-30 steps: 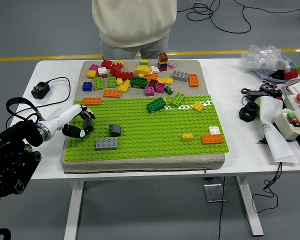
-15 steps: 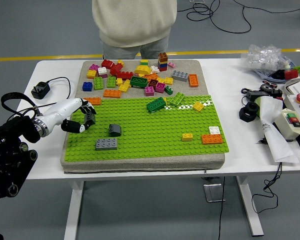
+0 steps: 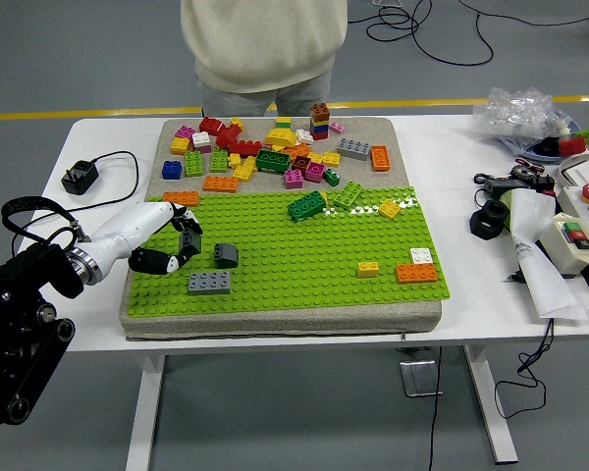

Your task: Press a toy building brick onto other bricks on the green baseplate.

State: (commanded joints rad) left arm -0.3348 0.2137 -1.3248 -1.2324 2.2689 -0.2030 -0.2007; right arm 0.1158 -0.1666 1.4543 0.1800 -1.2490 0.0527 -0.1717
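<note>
The left hand (image 3: 167, 245) reaches in from the left over the near-left part of the green baseplate (image 3: 294, 265), its white palm leading to dark fingers (image 3: 188, 232) that are curled around a small dark gray brick. Just in front of the hand, nearer the table edge, a flat gray brick (image 3: 208, 284) sits on the baseplate studs, close to the fingertips but apart from them. Just to the right of the fingertips stands another small dark gray brick (image 3: 226, 255), also untouched. Far to the right of the hand, toward the baseplate's near-right corner, lie a small yellow brick (image 3: 368, 269), an orange brick (image 3: 416, 273) and a white brick (image 3: 421, 255) just behind the orange one. Beyond the hand, an orange brick (image 3: 182, 197) rests at the baseplate's far-left edge, and farther right a dark green brick (image 3: 306, 205) lies near the baseplate's far edge. Behind all this, on the gray mat (image 3: 393, 147), a loose pile of bricks (image 3: 265, 152) in many colors is spread out. To the hand's left, a black power adapter (image 3: 80, 177) with its cable lies on the white table (image 3: 471, 285). At the far side stands a person (image 3: 263, 49) in a cream sweater.
</note>
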